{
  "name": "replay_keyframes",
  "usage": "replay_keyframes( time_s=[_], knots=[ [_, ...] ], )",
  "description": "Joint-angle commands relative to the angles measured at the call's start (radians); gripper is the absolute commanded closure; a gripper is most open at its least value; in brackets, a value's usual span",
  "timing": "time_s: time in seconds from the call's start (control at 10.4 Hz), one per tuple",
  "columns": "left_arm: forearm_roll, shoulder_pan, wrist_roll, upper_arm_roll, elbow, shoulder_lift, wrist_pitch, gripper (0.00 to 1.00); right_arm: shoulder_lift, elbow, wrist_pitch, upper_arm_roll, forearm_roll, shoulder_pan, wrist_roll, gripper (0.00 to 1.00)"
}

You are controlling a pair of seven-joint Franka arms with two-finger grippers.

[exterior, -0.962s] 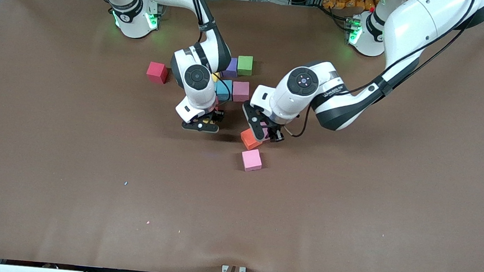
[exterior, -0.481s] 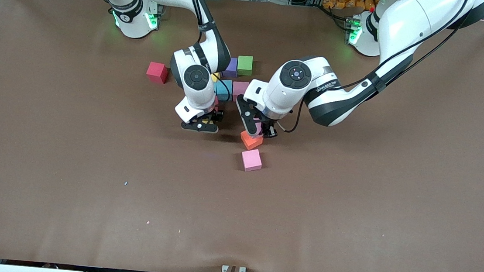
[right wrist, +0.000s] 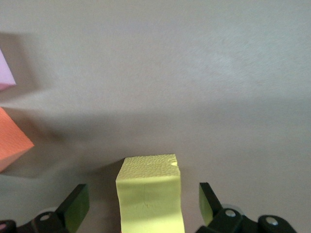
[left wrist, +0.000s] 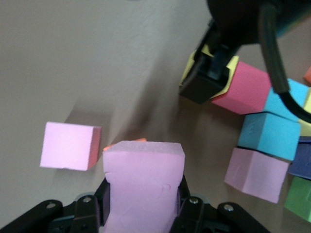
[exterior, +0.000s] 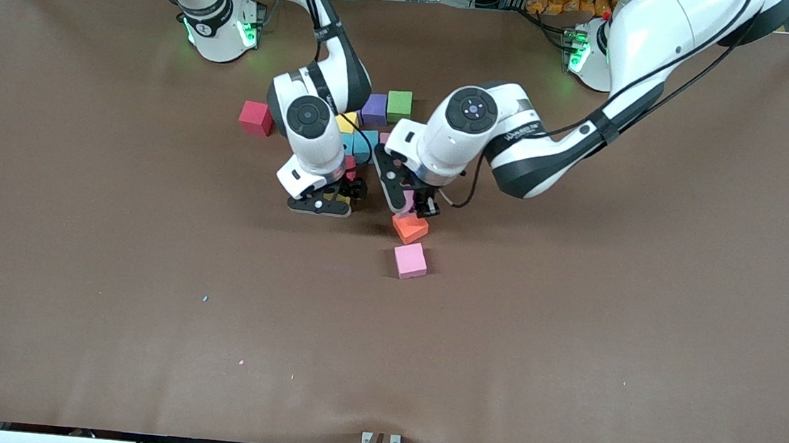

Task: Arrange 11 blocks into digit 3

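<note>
No readable text on my end. There's a small dark line of print on the left arm's white forearm link (exterior: 520, 134), probably a maker's mark, but I can't make out the letters in the front view. The blocks carry no marks, no numbers or labels show on the counter (exterior: 571, 323), and both wrist views have no lettering at all.

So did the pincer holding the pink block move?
Yes. The left pincer with its pink block slid toward the right arm's end, now over the orange block.
</note>
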State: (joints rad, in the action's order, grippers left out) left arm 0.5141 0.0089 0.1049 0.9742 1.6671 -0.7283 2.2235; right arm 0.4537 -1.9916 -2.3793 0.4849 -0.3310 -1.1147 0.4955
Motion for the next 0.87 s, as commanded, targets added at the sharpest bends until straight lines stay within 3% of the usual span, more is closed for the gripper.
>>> replay_keyframes(
  time_s=[0.0,0.29,0.58,0.77],
  knots=[
    [-0.023,-0.037,0.001,-0.015,-0.024,0.003,-0.018,1.0,-0.07,-0.019,0.048,0.067,0.004,-0.007,-0.006,0.0],
    [-0.025,-0.076,-0.005,-0.034,-0.056,-0.029,-0.013,1.0,-0.06,-0.009,0.049,0.177,0.006,0.006,-0.058,0.0],
    [-0.037,-0.246,0.024,-0.198,-0.147,-0.06,-0.008,1.0,-0.056,0.028,0.055,0.182,0.006,0.123,-0.168,0.0],
    [-0.034,-0.276,0.117,-0.229,-0.155,-0.094,0.016,1.0,-0.027,0.123,0.156,0.182,0.012,0.185,-0.175,0.0]
  ],
)
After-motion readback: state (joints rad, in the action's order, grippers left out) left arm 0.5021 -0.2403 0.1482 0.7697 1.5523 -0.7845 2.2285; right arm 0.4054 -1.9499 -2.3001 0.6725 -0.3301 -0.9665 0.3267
